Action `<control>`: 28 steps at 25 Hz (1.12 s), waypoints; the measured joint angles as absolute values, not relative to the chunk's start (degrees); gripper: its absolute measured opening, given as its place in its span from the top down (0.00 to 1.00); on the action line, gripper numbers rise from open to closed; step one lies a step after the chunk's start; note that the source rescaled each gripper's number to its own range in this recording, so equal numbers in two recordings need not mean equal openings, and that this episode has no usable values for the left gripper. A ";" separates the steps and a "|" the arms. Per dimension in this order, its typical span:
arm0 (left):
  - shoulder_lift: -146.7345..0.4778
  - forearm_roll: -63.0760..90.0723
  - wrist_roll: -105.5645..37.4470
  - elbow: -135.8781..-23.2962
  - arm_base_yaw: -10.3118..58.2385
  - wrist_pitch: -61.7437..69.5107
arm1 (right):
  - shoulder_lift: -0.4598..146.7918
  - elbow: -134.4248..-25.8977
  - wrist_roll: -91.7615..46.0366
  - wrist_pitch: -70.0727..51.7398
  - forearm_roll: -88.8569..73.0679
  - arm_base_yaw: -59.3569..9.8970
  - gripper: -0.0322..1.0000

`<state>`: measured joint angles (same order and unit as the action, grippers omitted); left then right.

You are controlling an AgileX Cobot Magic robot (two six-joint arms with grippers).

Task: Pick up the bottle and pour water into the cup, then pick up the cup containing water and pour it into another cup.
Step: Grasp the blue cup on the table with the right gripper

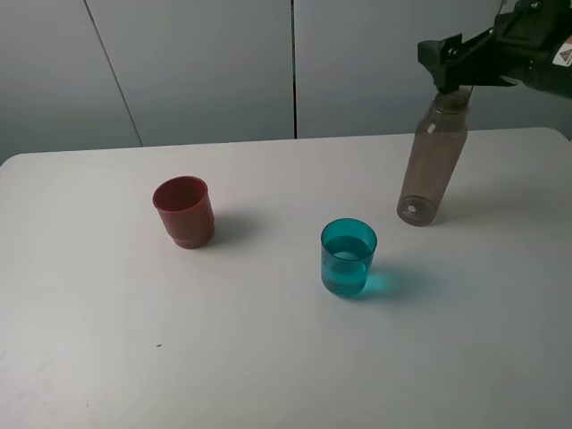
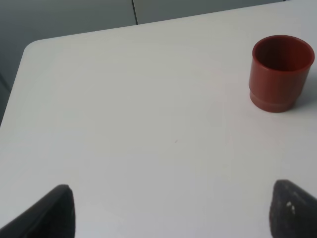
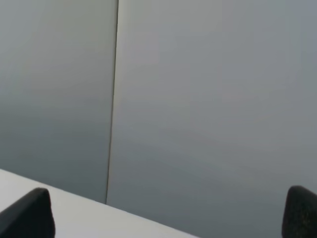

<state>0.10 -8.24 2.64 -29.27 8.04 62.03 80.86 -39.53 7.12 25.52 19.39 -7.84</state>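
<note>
The smoky grey-brown bottle (image 1: pixel 433 161) stands upright on the white table (image 1: pixel 286 357) at the right, without a cap. My right gripper (image 1: pixel 451 67) hovers at its neck; the right wrist view shows the gripper (image 3: pixel 168 213) open, fingertips wide apart, with only wall between them. The teal cup (image 1: pixel 349 257) stands in the middle with water in it. The red cup (image 1: pixel 184 212) stands to its left and also shows in the left wrist view (image 2: pixel 281 72). My left gripper (image 2: pixel 168 213) is open and empty, low over the table's left part, out of the exterior view.
A grey panelled wall (image 1: pixel 223 63) runs behind the table's far edge. The table's rounded far-left corner (image 2: pixel 34 47) shows in the left wrist view.
</note>
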 joint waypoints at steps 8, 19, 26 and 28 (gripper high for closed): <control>0.10 -8.24 2.64 -29.27 8.04 62.03 | 65.52 -39.02 13.31 4.84 23.24 -12.12 0.00; 0.10 -8.24 2.64 -29.27 8.04 62.03 | 53.03 -19.54 -11.25 7.33 -3.59 -28.09 0.00; 0.10 -8.24 2.64 -29.27 8.04 62.03 | 53.03 -8.11 -12.15 17.74 -2.99 -32.34 0.00; 0.10 -8.24 2.64 -29.27 8.04 62.03 | 53.50 -6.96 -12.25 18.66 -2.59 -32.49 0.00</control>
